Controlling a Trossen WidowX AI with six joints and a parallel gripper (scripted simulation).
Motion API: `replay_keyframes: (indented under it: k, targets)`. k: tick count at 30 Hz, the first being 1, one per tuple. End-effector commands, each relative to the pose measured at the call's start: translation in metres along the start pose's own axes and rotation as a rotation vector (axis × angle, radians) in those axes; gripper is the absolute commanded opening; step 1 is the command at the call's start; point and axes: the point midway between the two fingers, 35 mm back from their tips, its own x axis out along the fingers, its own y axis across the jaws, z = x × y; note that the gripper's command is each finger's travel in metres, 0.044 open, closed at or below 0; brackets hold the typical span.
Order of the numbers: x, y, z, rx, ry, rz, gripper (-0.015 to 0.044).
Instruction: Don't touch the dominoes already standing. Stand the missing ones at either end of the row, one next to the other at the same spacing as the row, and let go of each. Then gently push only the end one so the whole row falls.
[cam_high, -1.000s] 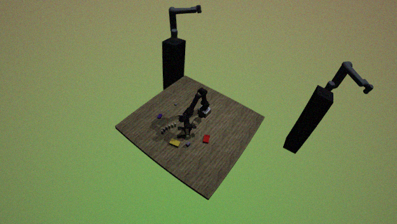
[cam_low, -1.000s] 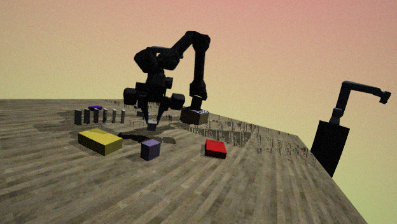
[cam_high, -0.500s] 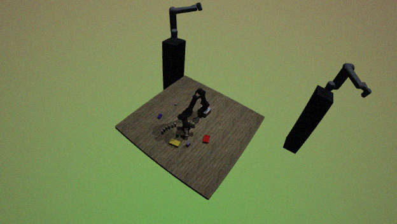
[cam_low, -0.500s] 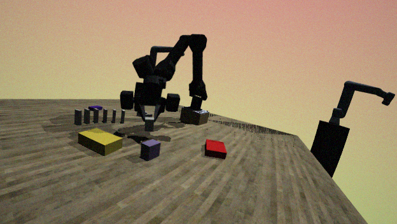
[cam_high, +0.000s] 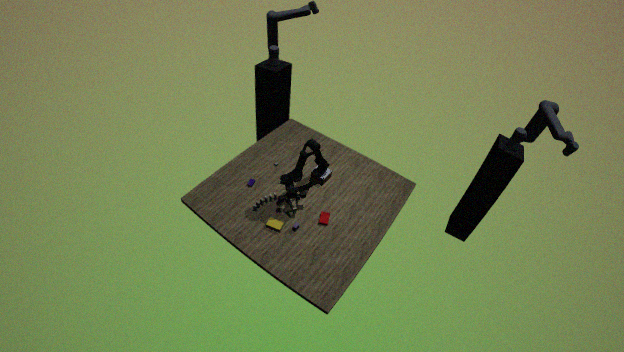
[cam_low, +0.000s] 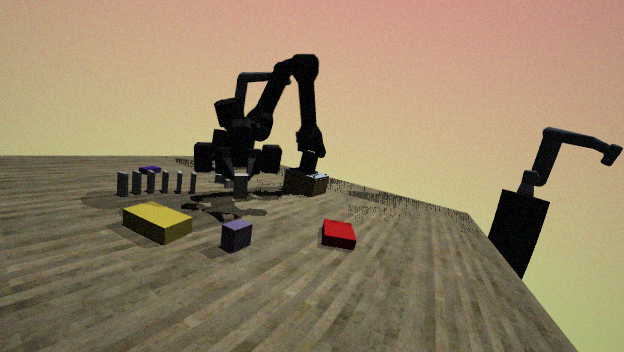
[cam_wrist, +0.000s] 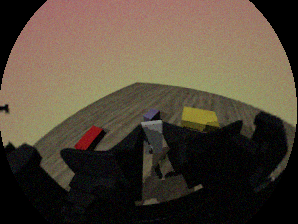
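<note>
Several grey dominoes stand upright in an evenly spaced row; the left end domino (cam_low: 122, 184) (cam_high: 255, 208) and the right end domino (cam_low: 193, 183) show in the top and exterior views. My gripper (cam_low: 240, 176) (cam_wrist: 150, 125) is shut on a grey domino (cam_low: 240, 187) (cam_wrist: 152, 123), right of the row's right end in the exterior view. The held domino looks upright, its lower end at or close to the table; I cannot tell if it touches. Another grey piece (cam_low: 228, 183) lies low behind it, partly hidden by the gripper.
A yellow block (cam_high: 275, 224) (cam_low: 157, 220) (cam_wrist: 200, 116), a purple block (cam_high: 295, 227) (cam_low: 236, 236) (cam_wrist: 151, 115) and a red block (cam_high: 324, 218) (cam_low: 339, 234) (cam_wrist: 90, 138) lie in front. A violet block (cam_high: 251, 183) (cam_low: 150, 168) lies behind the row. My arm's base box (cam_low: 306, 183) is right.
</note>
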Motion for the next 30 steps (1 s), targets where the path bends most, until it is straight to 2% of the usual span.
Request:
replay_keyframes:
  k: [1,23,30]
  targets:
    - [-0.008,0.008,-0.002,0.001,-0.04,0.03,0.0107]
    - [-0.062,0.064,-0.007,-0.115,-0.212,0.218,0.0107]
    - [-0.064,0.067,-0.007,-0.119,-0.214,0.224,0.0107]
